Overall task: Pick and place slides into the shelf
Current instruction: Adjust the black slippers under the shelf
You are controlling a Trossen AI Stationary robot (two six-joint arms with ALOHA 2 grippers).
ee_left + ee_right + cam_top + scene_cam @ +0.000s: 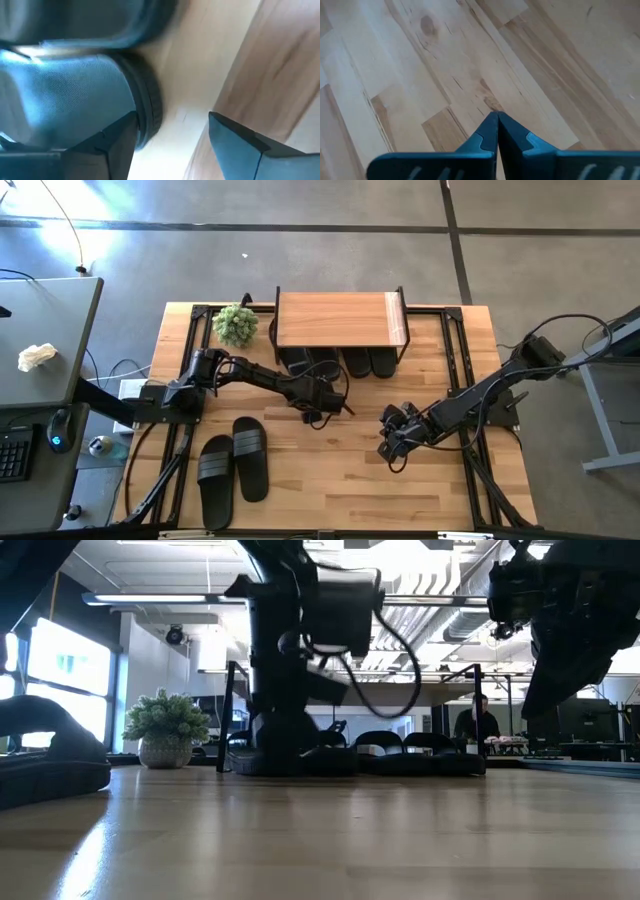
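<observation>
The shelf (340, 320) stands at the table's far middle, with several black slides (340, 363) side by side on the table under it, heels sticking out toward the near side. Two more slides (232, 468) lie flat at the near left. My left gripper (322, 412) hovers open, tipped down, just in front of the slides under the shelf. In its wrist view bare table shows between the fingertips (172, 130), and a slide's rim (150, 107) lies beside one finger. My right gripper (392, 442) hangs shut over bare wood at the right. My left gripper has one finger (117, 137) close against the sole rim (150, 112) of a slide that lies flat on the table. Whether the finger touches that rim, I cannot tell. Nothing is between the fingers.
A small potted plant (237, 324) stands left of the shelf. Black frame rails (455, 350) run along the table's sides. Bare wood (340, 480) lies between the two arms and the near edge. A desk with a keyboard (15, 455) is off to the left.
</observation>
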